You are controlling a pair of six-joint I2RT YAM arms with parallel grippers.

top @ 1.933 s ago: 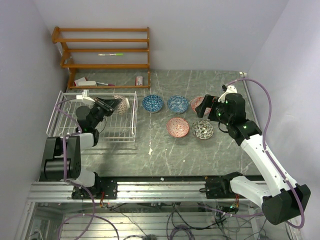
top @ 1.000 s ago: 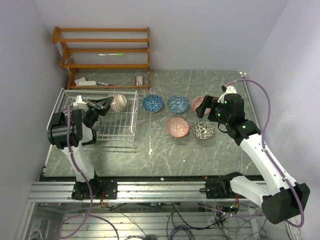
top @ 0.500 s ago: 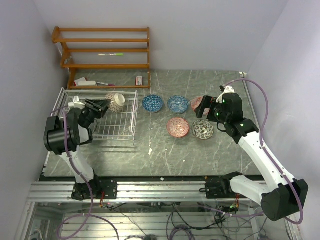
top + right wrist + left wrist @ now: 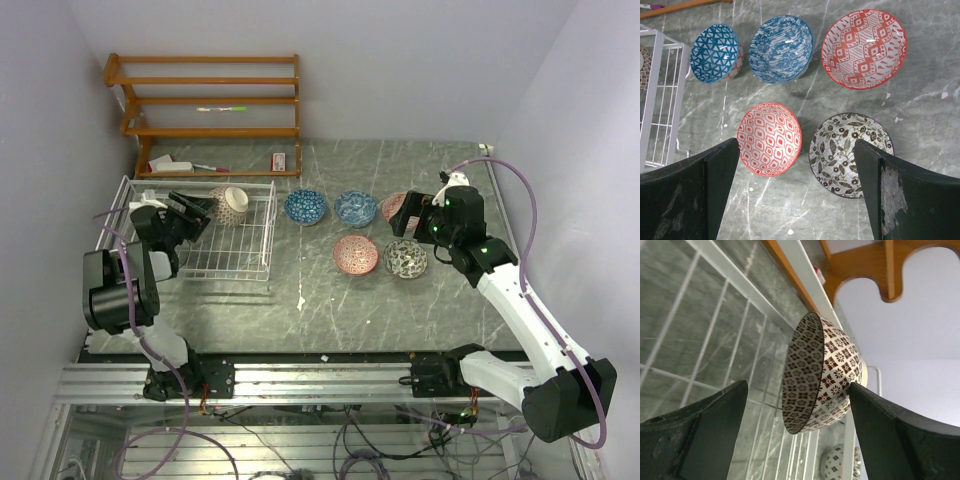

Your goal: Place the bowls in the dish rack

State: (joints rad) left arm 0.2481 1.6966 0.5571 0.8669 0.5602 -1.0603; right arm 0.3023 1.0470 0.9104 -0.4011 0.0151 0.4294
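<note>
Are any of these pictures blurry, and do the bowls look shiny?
Left wrist view: the brown bowl is sharp, the left gripper's fingers are dark shapes. Right wrist view: tiny glints on the big red bowl, soft shadows. Top view: even light, no blur.

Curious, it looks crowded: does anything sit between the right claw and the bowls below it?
Nothing visible. The right claw hangs open over the red spotted bowl and the dark flowered bowl, uncovered on the table.
</note>
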